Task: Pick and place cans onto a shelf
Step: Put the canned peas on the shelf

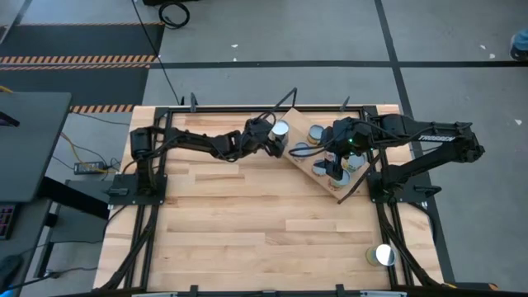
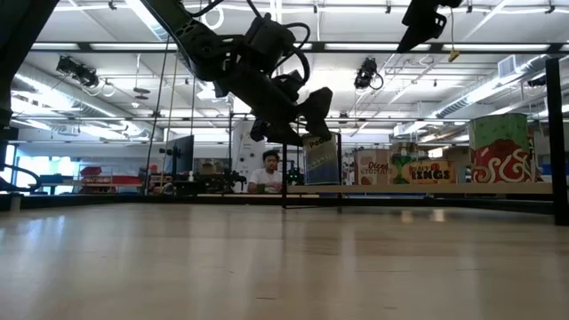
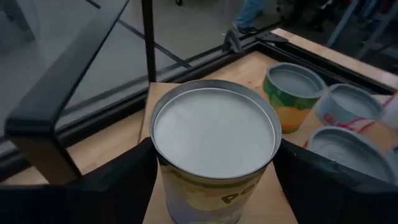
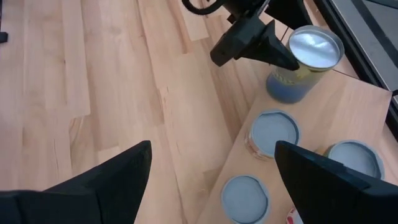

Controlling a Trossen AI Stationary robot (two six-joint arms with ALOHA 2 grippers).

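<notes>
One can (image 3: pixel 214 146) sits clamped in the left gripper (image 1: pixel 279 139) above the shelf (image 1: pixel 299 163) corner.

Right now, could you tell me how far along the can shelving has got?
Done: several cans already stand on the shelf. In hand: the left gripper holds a can between its fingers at the shelf's corner; whether it has landed is unclear. The right gripper hangs open and empty above the shelf. Left: one can by the table's near right corner.

Grey floor (image 1: pixel 330 33) (striped tape (image 1: pixel 78 59)).
</notes>
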